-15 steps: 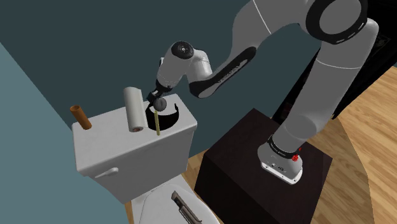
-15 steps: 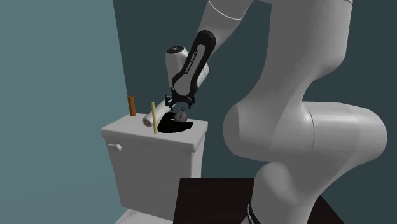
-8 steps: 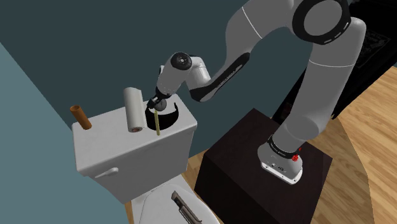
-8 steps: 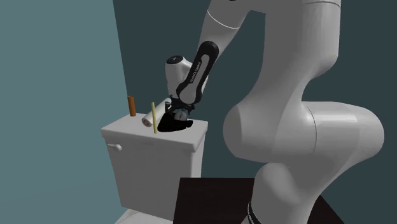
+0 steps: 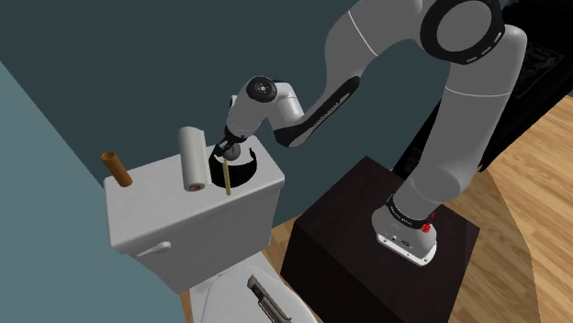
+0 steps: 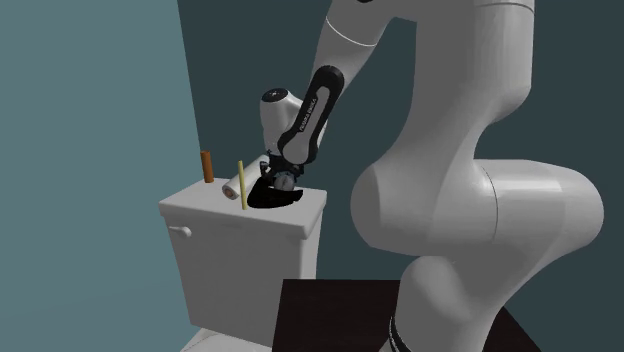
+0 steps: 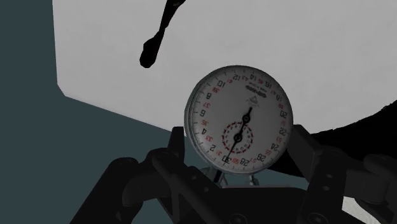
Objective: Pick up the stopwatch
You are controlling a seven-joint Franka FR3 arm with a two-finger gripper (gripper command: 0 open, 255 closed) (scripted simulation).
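Teal walls (image 5: pixel 110 55) are backing a white toilet tank (image 5: pixel 184 229), and its lid (image 5: pixel 147 183) is carrying the small things. The gripper (image 5: pixel 227 150) is sitting low over the lid's back edge, toward the corner nearer the dark stand (image 5: pixel 349 229), and in the shoulder view it is covering most of the stopwatch. In the second exterior view the gripper (image 6: pixel 275 180) is blending into a black curved shape (image 6: pixel 275 197) lying beneath it, so the watch is hard to make out there too.

From the wrist, the stopwatch (image 7: pixel 238 124) is showing its white dial, while the bottom of its case is disappearing behind the gripper (image 7: pixel 238 139). The black fingers (image 7: pixel 177 143) are pressing on the case from both sides, clasping it. Whether the watch is resting on the lid or lifted clear is not showing.

Black and red numerals are ringing the dial (a 28 is legible near the bottom). The small print under the dial's top is too fine to read, as is the lettering along the forearm (image 6: pixel 305 105).

A second ago the gripper was hanging higher, with the watch's grey disc visible below it. Since half a second ago almost nothing is differing. The brown cylinder (image 5: pixel 117 168), white roll (image 5: pixel 193 158) and upright yellow stick (image 5: pixel 225 177) are keeping their places.
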